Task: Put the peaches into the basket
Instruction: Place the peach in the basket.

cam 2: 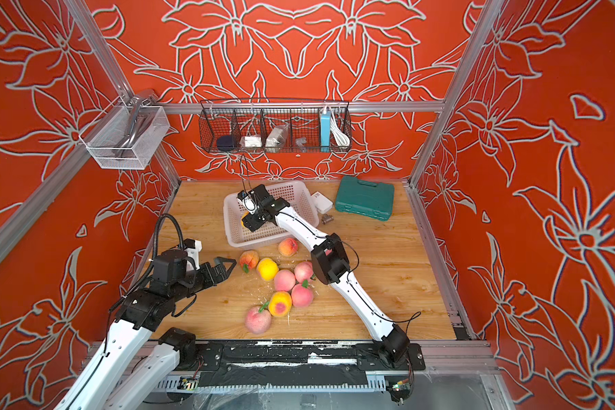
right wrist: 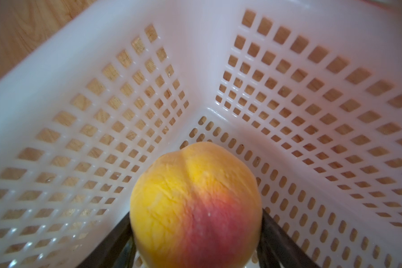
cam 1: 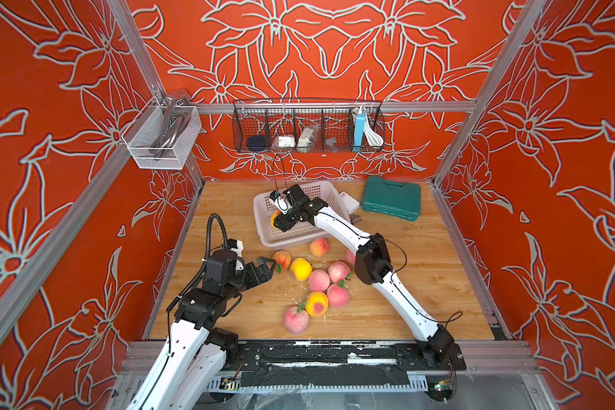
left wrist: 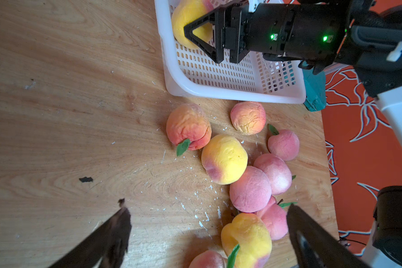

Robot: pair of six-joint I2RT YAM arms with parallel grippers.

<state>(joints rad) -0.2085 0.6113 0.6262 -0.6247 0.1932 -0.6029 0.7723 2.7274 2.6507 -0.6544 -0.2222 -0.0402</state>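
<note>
Now gripping a yellow peach (right wrist: 195,204) with a red blush in the right tool (cam 1: 279,220), both fingers (right wrist: 279,241) pressing on its sides. Holding it low inside the white basket (cam 1: 288,243), close to a corner of perforated walls and slotted floor; not managing to tell whether resting on that floor or hanging just above it. Reaching in over the basket's near rim with the right arm (cam 1: 338,222), slanting up from the front edge of the worktop (cam 1: 423,284).

Holding the left tool (cam 1: 267,269) released, jaws spread wide, gripping nothing. Hovering it well above the worktop, near an orange-red peach (cam 1: 282,258) with a green leaf, on the left side of it.

Counting eight peaches lying loose on the worktop, that leafy one among them, all outside the basket and in front of its near rim. Finding a second orange-red one (cam 1: 319,246) just beside that rim and a plain yellow one (cam 1: 300,268) just beside the leafy one. Finding next a pink one (cam 1: 319,280), another (cam 1: 339,271) and a third (cam 1: 337,295) bunching together, a yellow one with a red patch (cam 1: 316,303), and a last pink one (cam 1: 295,319) nearest the front edge. Glimpsing part of a ninth (cam 1: 350,256) behind the right arm's elbow.

Noting, well apart from the fruit, a green case (cam 1: 391,198) at the back right of the worktop, a black wire rack (cam 1: 308,127) on the back wall and a silver mesh box (cam 1: 160,142) on the left wall.
</note>
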